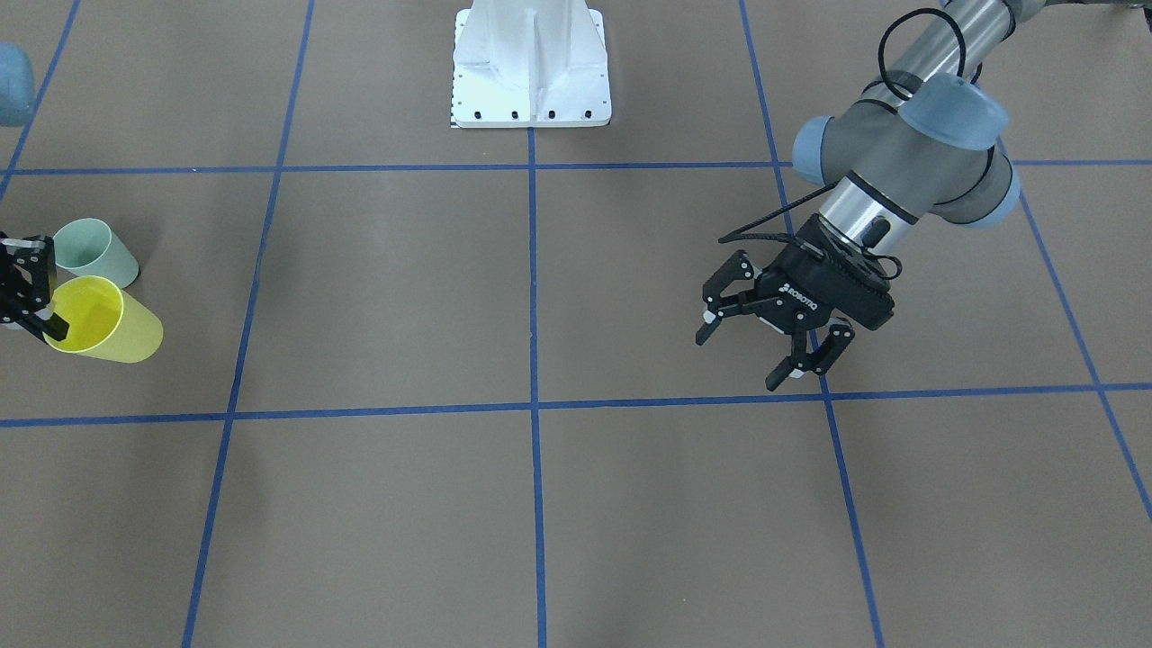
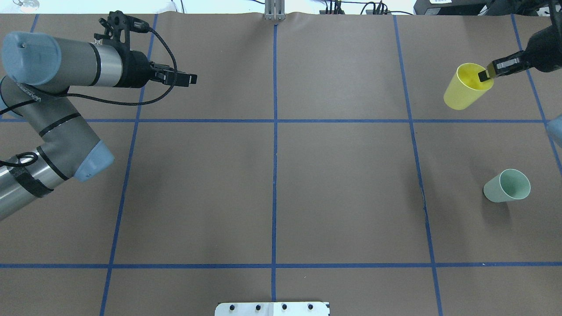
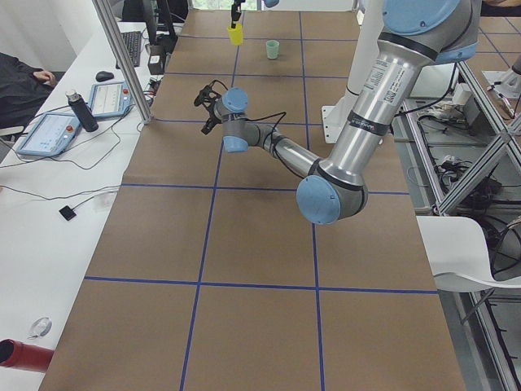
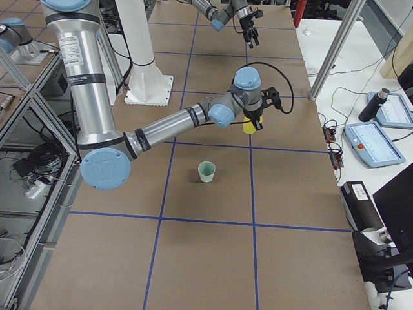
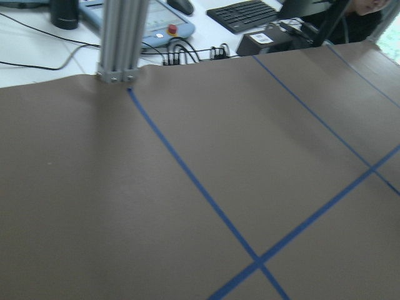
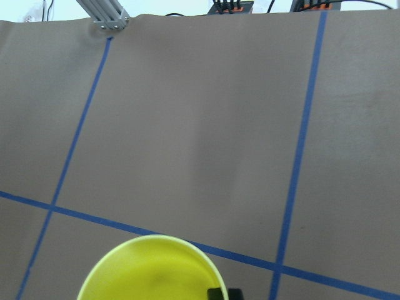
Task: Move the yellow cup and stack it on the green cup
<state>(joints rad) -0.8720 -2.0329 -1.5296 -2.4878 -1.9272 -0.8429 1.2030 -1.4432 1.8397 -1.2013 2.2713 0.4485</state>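
Right gripper [image 2: 486, 74] pinches the rim of the yellow cup [image 2: 466, 90], upper right of the overhead frame: the transfer step, I judge. Next it needs centring above the green cup [image 2: 507, 186], lower right. Left gripper [image 1: 765, 335] gapes wide.

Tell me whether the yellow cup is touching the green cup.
Apart. The overhead view shows bare table between the yellow cup and the green cup.
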